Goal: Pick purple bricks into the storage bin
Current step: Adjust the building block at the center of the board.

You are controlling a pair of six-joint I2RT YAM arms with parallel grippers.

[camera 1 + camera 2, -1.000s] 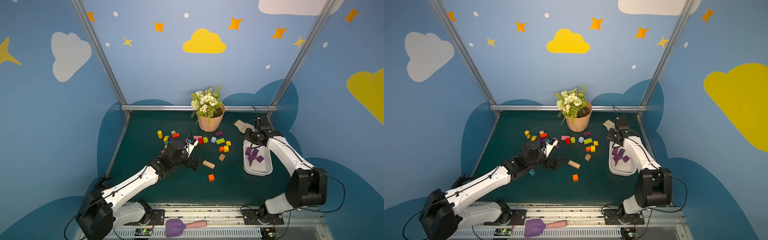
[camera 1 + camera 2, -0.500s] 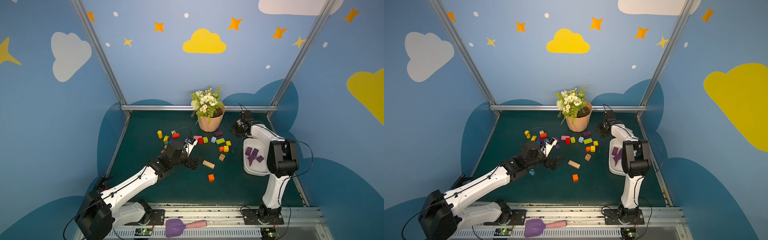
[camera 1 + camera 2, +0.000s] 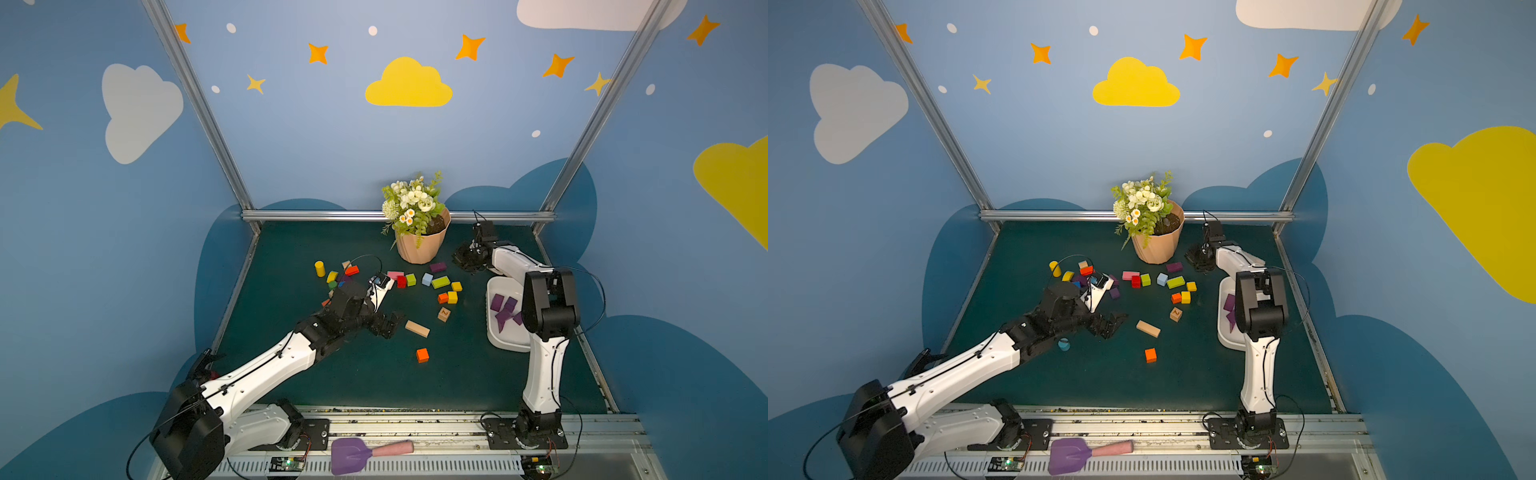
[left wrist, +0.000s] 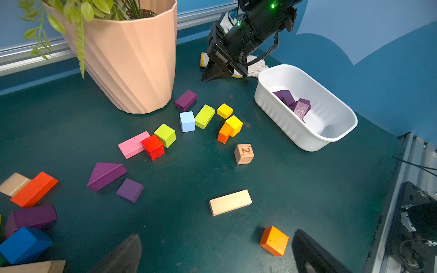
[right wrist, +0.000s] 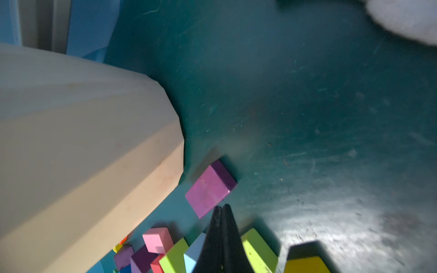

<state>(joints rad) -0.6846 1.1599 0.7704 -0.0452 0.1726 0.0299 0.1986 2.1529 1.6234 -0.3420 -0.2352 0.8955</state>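
Note:
A purple brick (image 3: 437, 267) (image 5: 210, 188), an oblong, lies beside the flowerpot. My right gripper (image 5: 222, 206) (image 3: 464, 261) is shut and empty, with its tip just short of that brick and apart from it. In the left wrist view a purple wedge (image 4: 106, 175), a purple cube (image 4: 129, 190) and a purple oblong (image 4: 32, 217) lie among the coloured blocks. The white storage bin (image 3: 505, 343) (image 4: 307, 139) holds several purple bricks (image 4: 293, 104). My left gripper (image 4: 216, 238) (image 3: 390, 324) stands open and empty over bare mat.
The peach flowerpot (image 3: 419, 245) stands at the back. Coloured blocks are scattered mid-table, including a wooden oblong (image 3: 417, 328) and an orange cube (image 3: 422, 355). A white cloth (image 4: 253, 68) lies behind the bin. A purple spade (image 3: 349, 455) rests on the front rail.
My right arm swung from over the bin to the back beside the flowerpot, and its jaws closed. The left arm has stayed where it was.

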